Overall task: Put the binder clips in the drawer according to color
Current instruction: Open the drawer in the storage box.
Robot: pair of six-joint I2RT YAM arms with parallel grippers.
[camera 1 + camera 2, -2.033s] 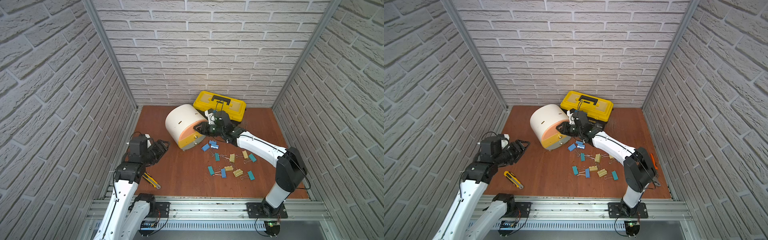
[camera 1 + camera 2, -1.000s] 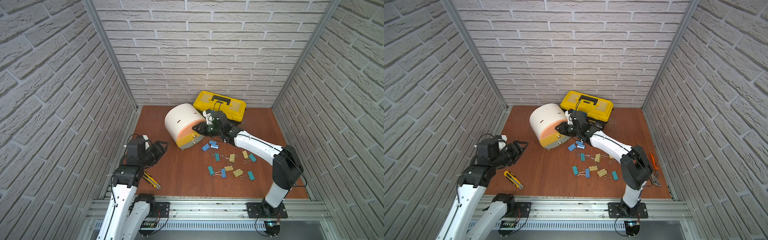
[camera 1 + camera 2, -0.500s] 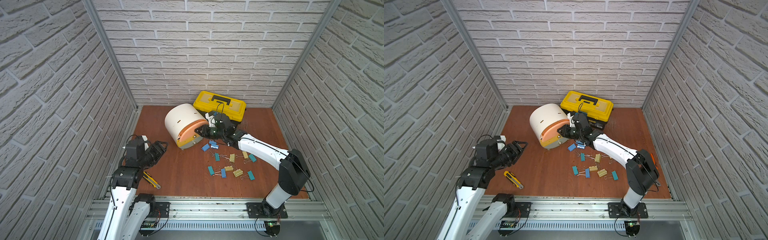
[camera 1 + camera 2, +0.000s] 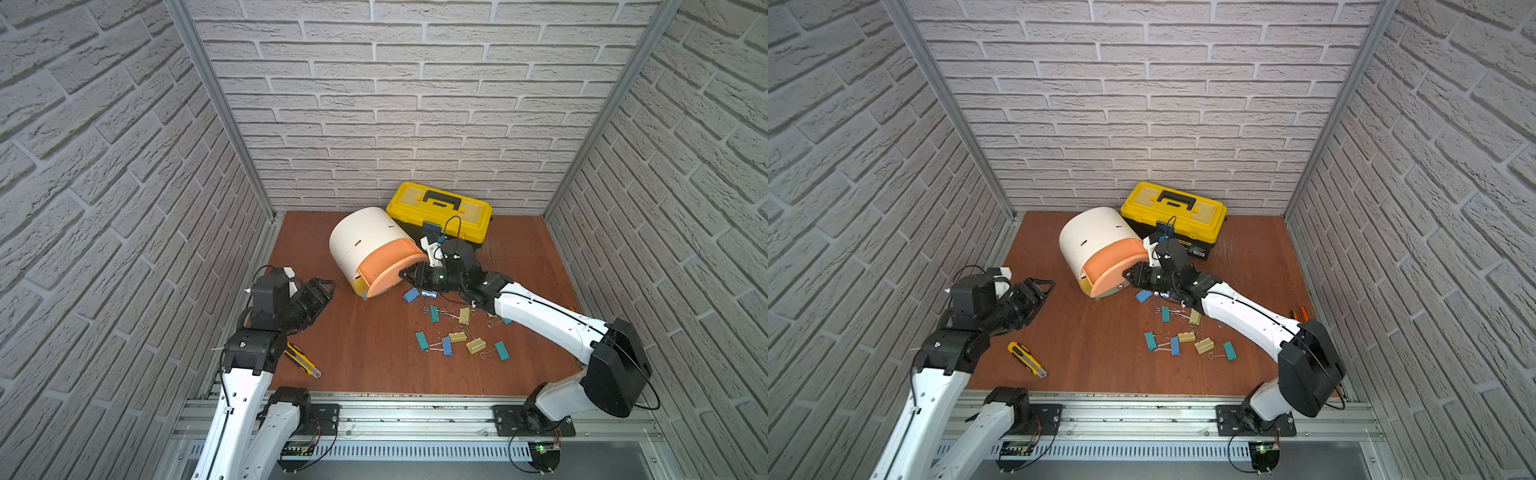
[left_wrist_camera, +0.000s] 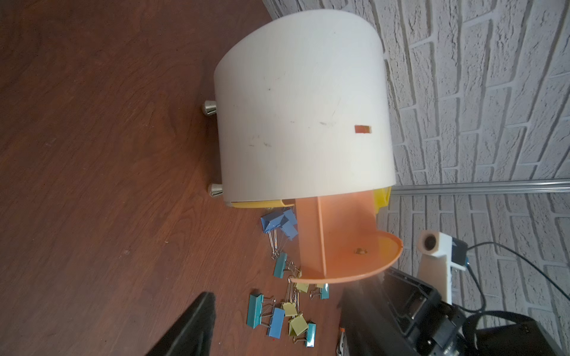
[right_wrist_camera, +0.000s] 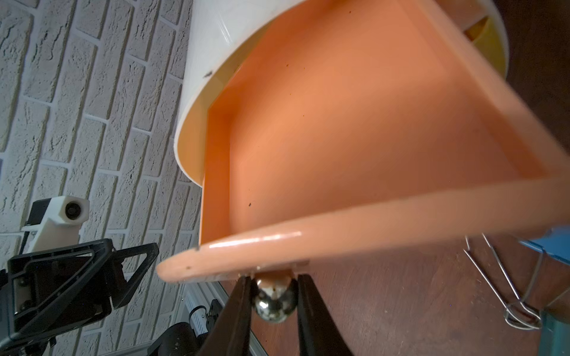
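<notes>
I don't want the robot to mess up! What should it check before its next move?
1. Right end effector shut on the knob of the peach drawer: ok.
2. Peach drawer pulled partly out, empty: ok.
3. Left end effector open, holding nothing: ok.
4. Clips in drawers: not ok, those visible lie on the table.
5. Inside of yellow drawer: cannot tell.

Peach drawer (image 4: 384, 266) pulled out of white cabinet (image 4: 365, 237); binder clips (image 4: 457, 337) scattered just beside
</notes>
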